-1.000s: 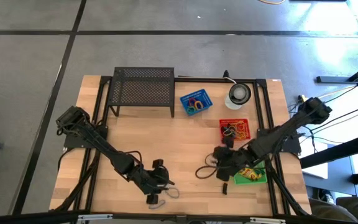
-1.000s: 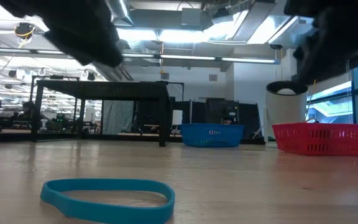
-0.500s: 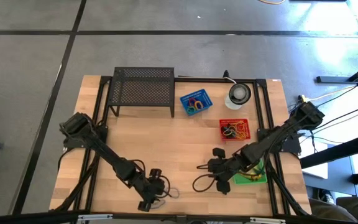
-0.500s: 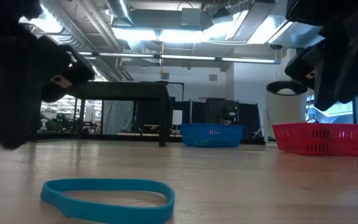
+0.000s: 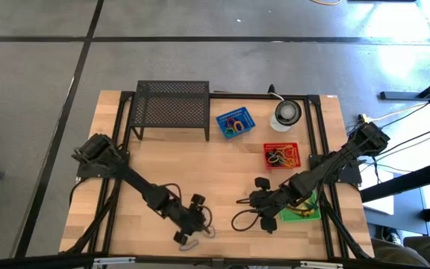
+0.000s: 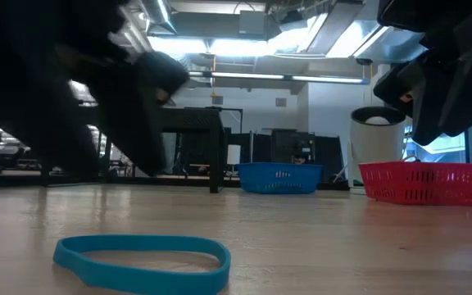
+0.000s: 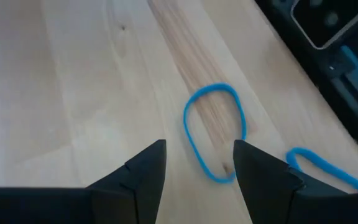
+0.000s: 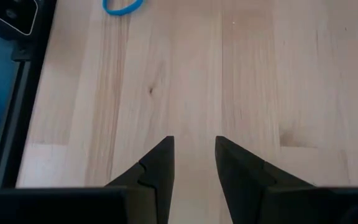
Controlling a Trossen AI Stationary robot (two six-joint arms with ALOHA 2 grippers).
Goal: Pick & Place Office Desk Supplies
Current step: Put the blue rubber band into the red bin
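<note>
A blue rubber band lies flat on the wood near the table's front edge and fills the foreground of the low view. A second blue band lies beside it, closer to the edge. My left gripper hangs open just above the first band, slanting down, its fingers clear of it; from above it shows at the front centre-left. My right gripper stands open over bare wood at the front centre-right, with nothing between its fingers. A green basket with yellow things in it lies partly under the right arm.
A blue basket and a red basket, both with coloured bands, stand at the back right. The black mesh rack is at the back left, the round white-and-dark disc at the back right. A black cable loop trails by the right gripper.
My left gripper has sunk toward the table over the blue band and has rolled about its own axis. My right gripper first dropped a little and shifted toward the near edge, then kept still. The bands have not moved.
</note>
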